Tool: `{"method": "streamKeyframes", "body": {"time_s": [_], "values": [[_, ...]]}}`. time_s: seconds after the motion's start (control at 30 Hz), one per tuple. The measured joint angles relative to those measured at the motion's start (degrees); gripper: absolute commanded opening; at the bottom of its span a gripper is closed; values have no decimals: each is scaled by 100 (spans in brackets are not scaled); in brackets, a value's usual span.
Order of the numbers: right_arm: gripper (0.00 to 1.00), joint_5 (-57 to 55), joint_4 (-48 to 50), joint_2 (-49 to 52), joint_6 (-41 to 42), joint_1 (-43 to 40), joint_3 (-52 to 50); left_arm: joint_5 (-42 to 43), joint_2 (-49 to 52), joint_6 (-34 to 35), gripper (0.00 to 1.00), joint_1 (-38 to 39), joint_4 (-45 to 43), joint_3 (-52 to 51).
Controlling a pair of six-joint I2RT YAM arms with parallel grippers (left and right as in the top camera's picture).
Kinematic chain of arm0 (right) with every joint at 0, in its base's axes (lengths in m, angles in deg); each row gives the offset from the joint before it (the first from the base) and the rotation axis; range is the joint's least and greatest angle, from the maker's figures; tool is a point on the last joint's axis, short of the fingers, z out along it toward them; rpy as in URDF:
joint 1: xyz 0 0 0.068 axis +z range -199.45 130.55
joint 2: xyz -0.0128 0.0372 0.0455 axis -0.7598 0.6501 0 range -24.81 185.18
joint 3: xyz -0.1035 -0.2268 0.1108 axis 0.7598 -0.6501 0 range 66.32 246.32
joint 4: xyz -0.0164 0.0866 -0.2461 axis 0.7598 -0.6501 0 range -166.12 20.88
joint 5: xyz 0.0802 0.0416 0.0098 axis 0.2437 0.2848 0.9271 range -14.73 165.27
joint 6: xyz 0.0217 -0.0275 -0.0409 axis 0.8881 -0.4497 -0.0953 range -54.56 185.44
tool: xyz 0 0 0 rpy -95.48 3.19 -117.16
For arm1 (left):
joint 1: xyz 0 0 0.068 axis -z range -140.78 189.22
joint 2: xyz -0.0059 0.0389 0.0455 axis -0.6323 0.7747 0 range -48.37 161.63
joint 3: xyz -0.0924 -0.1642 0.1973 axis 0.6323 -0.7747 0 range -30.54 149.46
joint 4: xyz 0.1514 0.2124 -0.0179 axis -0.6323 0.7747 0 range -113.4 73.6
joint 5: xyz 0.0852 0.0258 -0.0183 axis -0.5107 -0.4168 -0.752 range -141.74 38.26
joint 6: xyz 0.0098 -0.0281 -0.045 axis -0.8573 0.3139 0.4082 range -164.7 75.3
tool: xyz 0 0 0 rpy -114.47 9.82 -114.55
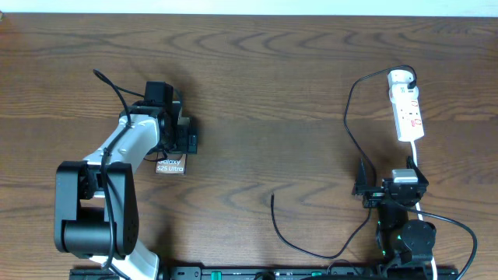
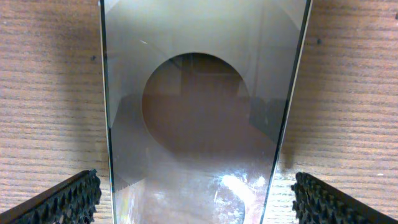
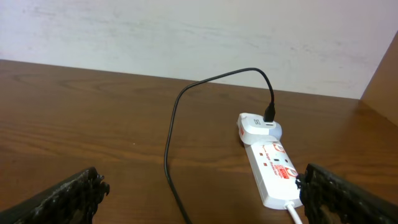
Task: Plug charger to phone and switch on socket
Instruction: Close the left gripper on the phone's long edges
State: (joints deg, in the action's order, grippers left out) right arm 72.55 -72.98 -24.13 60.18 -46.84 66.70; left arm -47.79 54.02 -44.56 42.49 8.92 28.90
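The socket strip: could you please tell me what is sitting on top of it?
A white adapter sits on the socket strip's far end, the black charger cable plugged into it. The outlet beneath the adapter is hidden.

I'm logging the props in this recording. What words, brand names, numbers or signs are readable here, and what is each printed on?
"Galaxy" above "S25 Ultra": white print on the phone, seen from overhead; the first letter of the top line is hard to make out.
Red marks on the face of the power strip: too small and blurred to read in any view.
The left wrist view shows no lettering on the phone's shiny surface.
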Motion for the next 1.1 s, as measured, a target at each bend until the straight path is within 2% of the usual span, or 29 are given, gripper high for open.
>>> {"method": "streamKeyframes", "body": {"time_s": [1.1], "values": [[99,0,-2,0,0,0,0,-4,103,-4,98,0,-7,-61]]}}
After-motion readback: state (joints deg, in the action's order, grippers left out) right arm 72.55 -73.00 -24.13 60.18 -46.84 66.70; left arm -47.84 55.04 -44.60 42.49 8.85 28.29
